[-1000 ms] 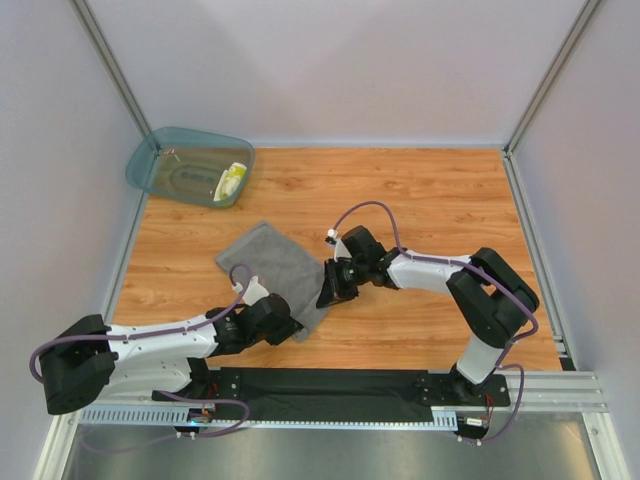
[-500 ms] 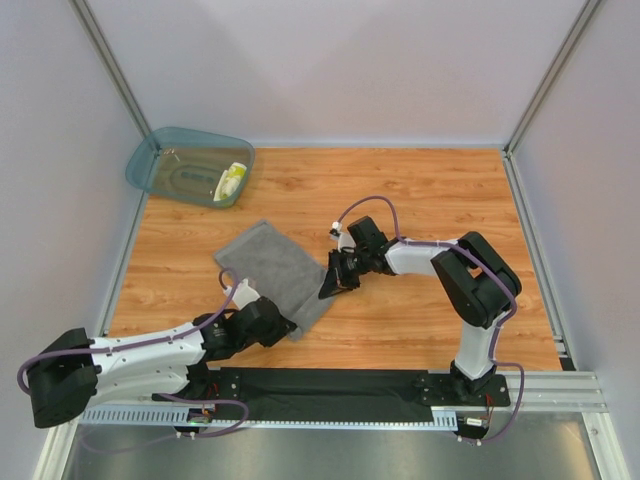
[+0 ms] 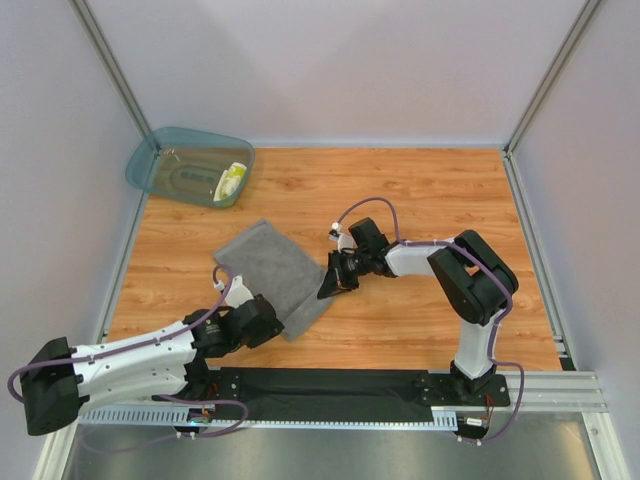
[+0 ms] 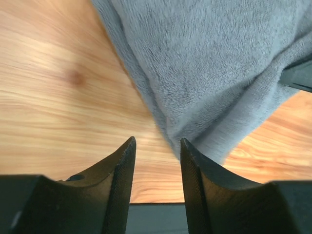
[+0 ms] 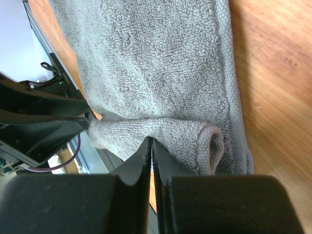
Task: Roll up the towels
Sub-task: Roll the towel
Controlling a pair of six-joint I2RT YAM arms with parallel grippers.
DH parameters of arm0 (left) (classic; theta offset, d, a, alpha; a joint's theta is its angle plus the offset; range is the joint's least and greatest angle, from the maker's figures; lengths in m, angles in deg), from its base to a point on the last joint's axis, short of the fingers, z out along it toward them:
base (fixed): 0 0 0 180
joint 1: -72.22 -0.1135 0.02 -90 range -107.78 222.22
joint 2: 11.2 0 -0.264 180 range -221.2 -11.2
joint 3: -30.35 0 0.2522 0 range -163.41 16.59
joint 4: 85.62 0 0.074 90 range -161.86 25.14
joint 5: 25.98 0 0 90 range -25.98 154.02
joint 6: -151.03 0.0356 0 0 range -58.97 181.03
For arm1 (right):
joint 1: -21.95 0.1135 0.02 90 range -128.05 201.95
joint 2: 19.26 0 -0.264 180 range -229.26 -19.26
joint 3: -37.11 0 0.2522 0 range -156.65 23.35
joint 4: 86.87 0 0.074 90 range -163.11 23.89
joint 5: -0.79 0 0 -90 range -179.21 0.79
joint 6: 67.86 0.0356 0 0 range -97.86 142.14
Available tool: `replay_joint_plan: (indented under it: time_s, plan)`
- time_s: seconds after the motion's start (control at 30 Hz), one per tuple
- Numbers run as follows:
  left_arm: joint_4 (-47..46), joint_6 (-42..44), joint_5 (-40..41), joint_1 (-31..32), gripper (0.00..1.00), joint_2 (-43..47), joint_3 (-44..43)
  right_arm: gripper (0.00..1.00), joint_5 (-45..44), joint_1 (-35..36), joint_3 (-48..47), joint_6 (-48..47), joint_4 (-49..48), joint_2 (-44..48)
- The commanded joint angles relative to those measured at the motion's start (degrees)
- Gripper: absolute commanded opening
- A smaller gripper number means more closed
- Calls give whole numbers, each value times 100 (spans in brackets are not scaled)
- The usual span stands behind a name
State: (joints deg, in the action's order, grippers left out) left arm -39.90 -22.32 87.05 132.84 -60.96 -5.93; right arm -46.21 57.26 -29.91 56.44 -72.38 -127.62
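The grey towel [image 3: 268, 265] lies flat and slanted on the wood table, its near corner pointing at the arm bases. My right gripper [image 3: 327, 288] is at its right edge; in the right wrist view the jaws [image 5: 150, 142] are shut on a raised fold of the grey towel [image 5: 161, 73], whose edge curls into a small loop. My left gripper [image 3: 270, 322] is beside the near corner, open and empty; in the left wrist view [image 4: 157, 144] the grey towel [image 4: 209, 73] lies just ahead of the fingertips. The yellow-and-white cloth [image 3: 230, 181] sits in the tub.
The translucent teal tub [image 3: 165, 165] stands at the back left corner. Grey walls and metal posts close in the table. A black strip and metal rail [image 3: 330, 385] run along the near edge by the arm bases.
My left gripper has pulled back left off the towel's near corner and stands open. My right gripper has stayed at the towel's right edge while its arm has shifted.
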Motion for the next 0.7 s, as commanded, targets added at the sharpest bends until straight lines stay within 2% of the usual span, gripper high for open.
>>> replay_joint_plan:
  time_s: [0.0,0.1,0.27,0.5,0.57,0.67]
  plan:
    - [1853,530,868,177,47,-306,-978,4,-697,-24,122,-249,67,-248]
    - [2077,968,1441,538,45,-605,-1675,4,-706,2,79,-249,137,-221]
    - [1095,2609,1275,907,43,-1158,-2343,4,-723,28,-36,-319,296,-204]
    - [-1162,3851,-15,1004,42,-1615,-1932,3,-758,37,-115,-363,437,-195]
    - [-1533,3975,-262,1013,42,-1712,-1783,3,-767,37,-115,-372,472,-195]
    - [-1457,3897,-282,1004,42,-1967,-1747,3,-776,46,-124,-381,515,-195]
